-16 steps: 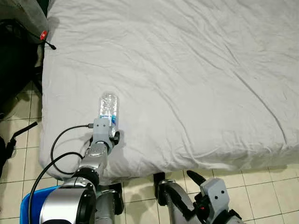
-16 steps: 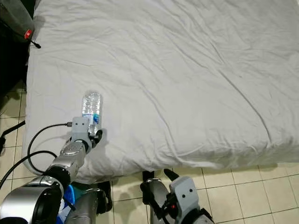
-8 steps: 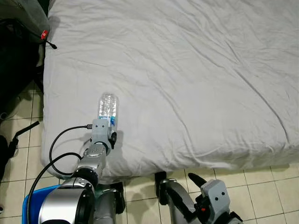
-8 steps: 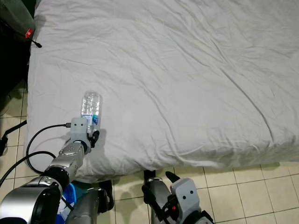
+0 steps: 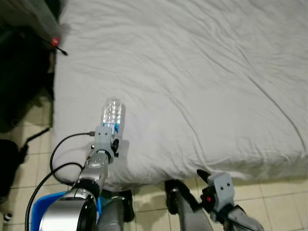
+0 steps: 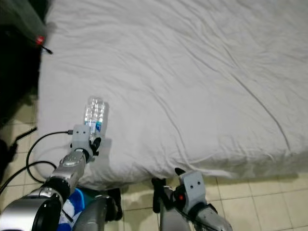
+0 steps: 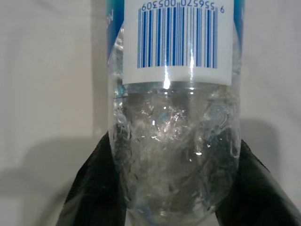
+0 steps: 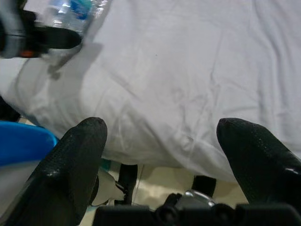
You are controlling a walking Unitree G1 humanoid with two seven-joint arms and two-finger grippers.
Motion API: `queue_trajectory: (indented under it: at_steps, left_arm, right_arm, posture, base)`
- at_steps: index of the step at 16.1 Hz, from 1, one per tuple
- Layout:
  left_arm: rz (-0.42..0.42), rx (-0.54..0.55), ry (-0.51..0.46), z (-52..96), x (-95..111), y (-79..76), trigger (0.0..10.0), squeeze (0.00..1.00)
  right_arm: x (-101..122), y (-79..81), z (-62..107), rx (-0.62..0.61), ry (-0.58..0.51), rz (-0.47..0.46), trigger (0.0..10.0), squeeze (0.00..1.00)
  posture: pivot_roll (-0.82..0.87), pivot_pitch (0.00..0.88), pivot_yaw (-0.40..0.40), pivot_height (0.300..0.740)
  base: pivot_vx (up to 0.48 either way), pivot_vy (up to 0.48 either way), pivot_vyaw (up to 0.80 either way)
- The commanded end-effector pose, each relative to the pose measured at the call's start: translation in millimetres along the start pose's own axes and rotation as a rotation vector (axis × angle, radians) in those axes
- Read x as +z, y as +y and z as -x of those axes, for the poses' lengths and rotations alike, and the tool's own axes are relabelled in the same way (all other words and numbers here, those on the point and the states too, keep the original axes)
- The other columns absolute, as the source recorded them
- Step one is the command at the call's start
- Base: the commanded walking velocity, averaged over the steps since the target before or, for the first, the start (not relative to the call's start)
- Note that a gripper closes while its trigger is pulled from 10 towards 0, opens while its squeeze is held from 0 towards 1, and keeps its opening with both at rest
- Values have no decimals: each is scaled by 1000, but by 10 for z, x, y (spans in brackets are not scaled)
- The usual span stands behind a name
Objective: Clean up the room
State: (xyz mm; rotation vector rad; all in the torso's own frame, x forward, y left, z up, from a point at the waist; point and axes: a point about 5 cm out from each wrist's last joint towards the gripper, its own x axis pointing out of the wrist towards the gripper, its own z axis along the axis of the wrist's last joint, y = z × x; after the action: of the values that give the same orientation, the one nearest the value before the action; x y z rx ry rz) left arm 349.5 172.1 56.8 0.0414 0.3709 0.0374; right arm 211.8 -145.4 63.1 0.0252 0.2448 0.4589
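Note:
A clear plastic water bottle (image 5: pixel 112 114) with a blue and white label lies near the left front corner of the white bed (image 5: pixel 202 72). My left gripper (image 5: pixel 112 135) is shut on the bottle's lower end. In the left wrist view the bottle (image 7: pixel 176 136) sits between the two black fingers (image 7: pixel 91 188), which touch it on both sides. My right gripper (image 5: pixel 206 179) hangs low by the bed's front edge, over the floor. Its fingers (image 8: pixel 75 160) stand wide open with nothing between them.
A blue bin (image 5: pixel 36 216) stands on the tiled floor at the lower left, by my left arm and its black cable (image 5: pixel 57 159). Dark bags (image 5: pixel 24 82) fill the floor left of the bed; one carries a red tag (image 5: pixel 55 42). The wrinkled sheet stretches far right and back.
The whole picture has shifted, so the camera moved. My left gripper stays at the bottle's end. My right gripper has come down a little toward the bed's front edge.

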Motion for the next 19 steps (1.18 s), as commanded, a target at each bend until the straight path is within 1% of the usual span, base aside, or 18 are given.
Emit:
queue_trajectory:
  at_steps: [1,3,4,5,6,7,8,9,11,13,14,15,16,17,18,19]
  left_arm:
    - [53,25,-40,46,-75,40,0,0]
    - [88,30,-99,72,-54,33,0,0]
    - [96,29,-114,79,-49,27,0,0]
    - [96,29,-114,79,-49,27,0,0]
    - [98,24,-148,94,-25,0,0,0]
    - [98,8,-264,214,53,-101,0,0]
    - [98,8,-264,214,53,-101,0,0]
    - [100,-22,-342,373,100,-212,0,0]
    - [71,-57,-361,466,80,-290,0,0]
    - [61,-68,-364,487,71,-311,0,0]
    - [48,-97,-353,480,39,-336,0,0]
    - [21,-101,-344,459,6,-331,0,0]
    - [14,-93,-323,423,-24,-310,3804,0]
    - [30,-67,-277,369,-59,-253,10000,0]
    - [30,-67,-277,369,-59,-253,10000,0]
    - [13,-48,-276,369,-46,-223,10000,0]
  right_arm:
    - [-120,-64,10,-32,35,-50,10000,0]
    - [-101,-152,-92,-52,24,-64,10000,0]
    - [-104,-185,-142,-57,23,-67,10000,0]
    - [-104,-185,-142,-57,23,-67,10000,0]
    - [-93,-232,-208,-62,18,-61,10000,0]
    - [-15,-345,-325,-83,-8,-42,10000,0]
    - [-15,-345,-325,-83,-8,-42,10000,0]
    - [69,-451,-420,-110,-37,-33,10000,0]
    - [130,-536,-499,-133,-60,-37,10000,0]
    - [148,-563,-528,-139,-66,-41,10000,0]
    - [170,-598,-564,-147,-76,-38,10000,0]
    - [189,-633,-594,-156,-83,-38,10000,0]
    - [196,-656,-618,-165,-82,-38,10000,0]
    - [201,-679,-662,-167,-80,-38,10000,0]
    - [201,-679,-662,-167,-80,-38,10000,0]
    - [204,-674,-688,-154,-80,-25,10000,0]
  posture:
    - [-147,257,30,740]
    - [-103,188,43,740]
    - [-95,169,44,740]
    - [-95,169,44,740]
    - [-62,122,50,740]
    - [-20,60,49,740]
    - [-20,60,49,740]
    - [5,20,48,740]
    - [23,0,47,740]
    - [26,0,47,740]
    - [38,0,43,740]
    - [41,0,40,740]
    - [42,0,37,740]
    - [43,0,32,740]
    - [43,0,32,740]
    - [42,0,32,740]
  base:
    - [0,0,0]
    - [0,0,0]
    - [0,0,0]
    - [0,0,0]
    - [0,0,0]
    - [0,0,0]
    - [0,0,0]
    - [0,0,0]
    - [0,0,0]
    - [0,0,0]
    - [0,0,0]
    - [0,0,638]
    - [0,0,613]
    - [0,0,606]
    - [0,0,606]
    - [0,0,600]
